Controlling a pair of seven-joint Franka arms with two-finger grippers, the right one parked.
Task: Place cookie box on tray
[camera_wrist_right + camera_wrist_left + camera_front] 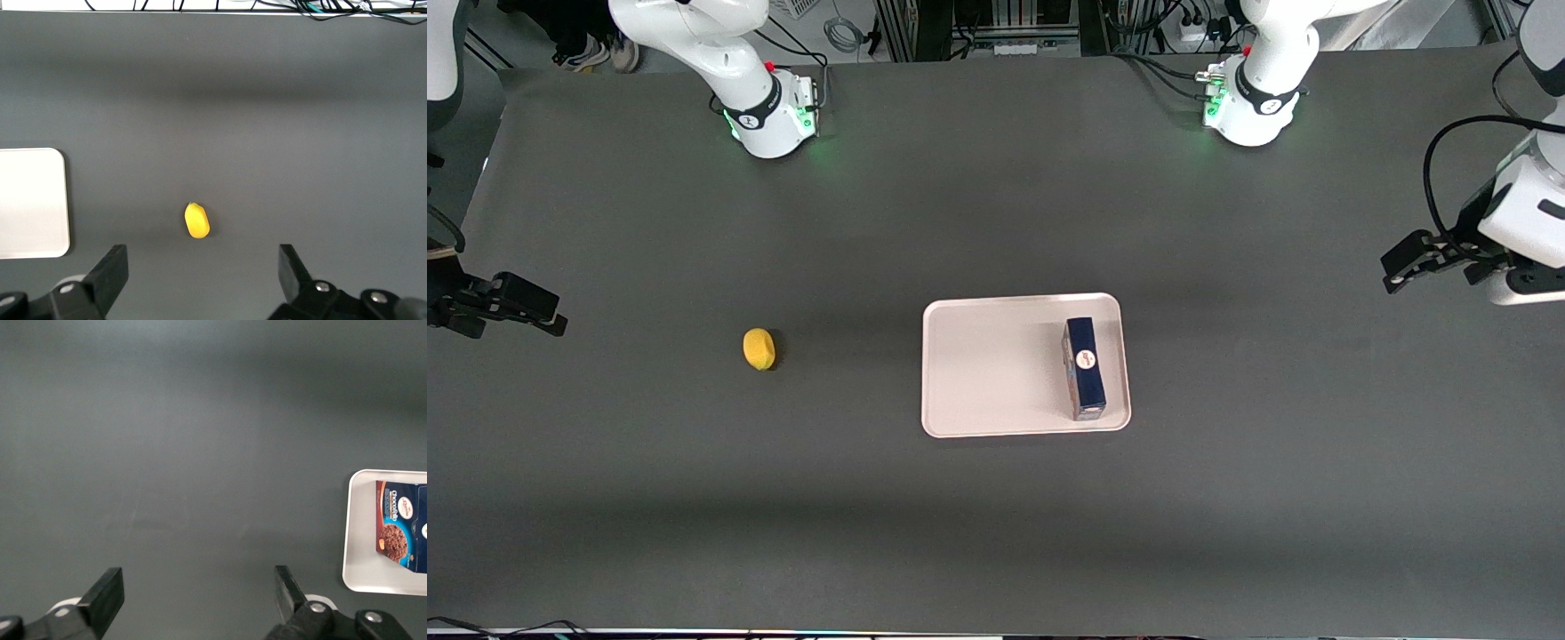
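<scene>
The dark navy cookie box (1085, 367) stands on its long narrow side on the pale pinkish tray (987, 373), along the tray's edge that faces the working arm's end of the table. The box's broad front with the brown cookie picture (402, 525) shows in the left wrist view, resting inside the tray's rim (363, 553). My left gripper (1396, 271) hangs above the bare mat near the working arm's end of the table, well apart from the tray. Its black fingers (107, 593) stand wide apart, so the gripper (199, 600) is open with only mat between them.
A small yellow lump (759, 348) lies on the dark mat beside the tray, toward the parked arm's end; it also shows in the right wrist view as the yellow lump (197, 221). The two arm bases (769, 116) stand at the table edge farthest from the front camera.
</scene>
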